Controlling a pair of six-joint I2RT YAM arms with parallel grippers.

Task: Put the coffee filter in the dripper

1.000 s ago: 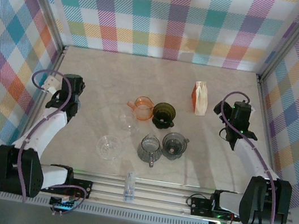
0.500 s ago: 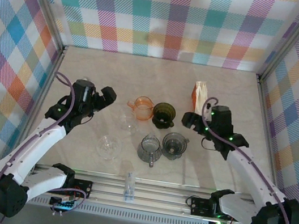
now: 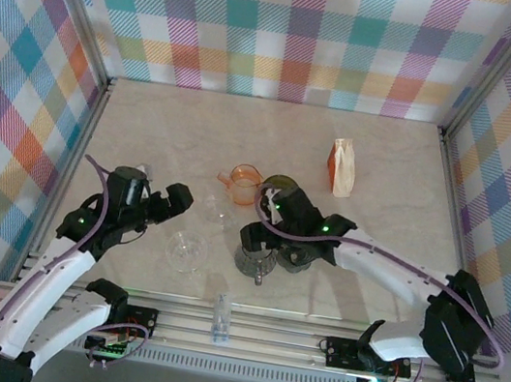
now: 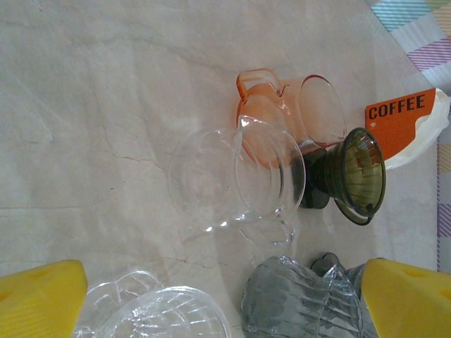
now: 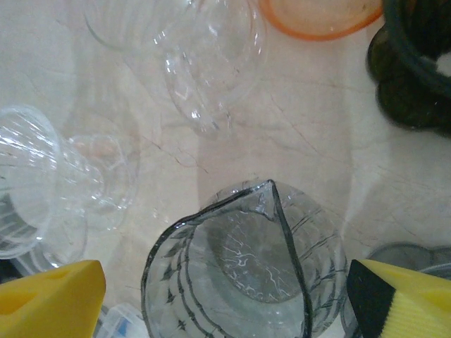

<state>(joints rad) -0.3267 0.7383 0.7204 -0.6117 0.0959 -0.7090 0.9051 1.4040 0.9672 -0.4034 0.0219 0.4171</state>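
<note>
Several drippers [image 3: 245,184] bunched mid-table, right claw [image 5: 225,299] over them, filter pack [image 3: 342,166] far-right.

The right gripper [image 5: 225,299] hangs with its yellow fingers [image 5: 49,299] spread wide either side of a smoky grey jug [image 5: 243,260], seemingly clear of it. On the marble table [image 5: 310,127] stand a left clear dripper [image 5: 42,183], an upper clear jug [image 5: 208,60], an orange rim [image 5: 320,17] and a dark green dripper [image 5: 416,70].

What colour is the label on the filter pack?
The label is orange with black lettering, clearest in the left wrist view.
</note>
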